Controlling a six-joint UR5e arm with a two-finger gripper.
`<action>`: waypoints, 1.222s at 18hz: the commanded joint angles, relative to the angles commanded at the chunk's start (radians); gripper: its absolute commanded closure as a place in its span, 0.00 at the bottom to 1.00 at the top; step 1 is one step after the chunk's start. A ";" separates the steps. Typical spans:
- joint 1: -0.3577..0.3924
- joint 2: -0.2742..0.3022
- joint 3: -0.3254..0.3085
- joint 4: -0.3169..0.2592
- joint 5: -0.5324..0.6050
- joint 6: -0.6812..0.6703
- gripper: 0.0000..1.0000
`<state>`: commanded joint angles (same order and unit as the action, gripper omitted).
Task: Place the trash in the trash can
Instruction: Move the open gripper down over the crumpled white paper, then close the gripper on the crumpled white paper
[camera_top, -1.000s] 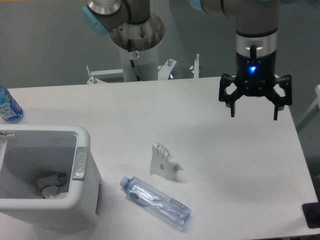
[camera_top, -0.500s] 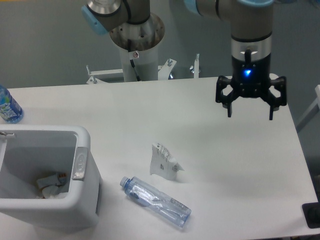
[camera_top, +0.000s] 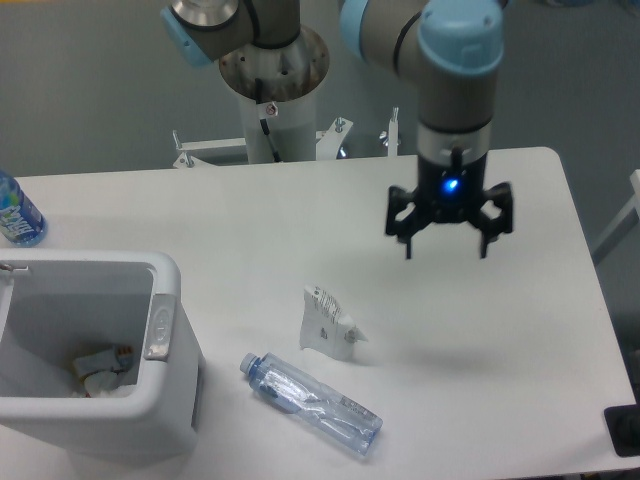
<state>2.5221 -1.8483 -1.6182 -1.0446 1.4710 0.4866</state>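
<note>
Sitting at the far left edge is a blue-labelled water bottle (camera_top: 17, 214), and just below it the white trash can (camera_top: 160, 355) already has some scraps inside. Right of the can, on the table (camera_top: 250, 220), the crumpled paper wrapper (camera_top: 327, 323) stands just above the crushed clear bottle (camera_top: 312, 404), close but apart. Further right the gripper (camera_top: 446, 248) hangs over the table with fingers spread wide, holding nothing.
</note>
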 joint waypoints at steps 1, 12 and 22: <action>-0.011 -0.014 -0.015 0.002 0.002 -0.031 0.00; -0.092 -0.115 -0.020 0.009 -0.005 -0.275 0.00; -0.140 -0.173 -0.114 0.115 0.092 -0.276 0.00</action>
<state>2.3823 -2.0218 -1.7318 -0.9297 1.5629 0.2102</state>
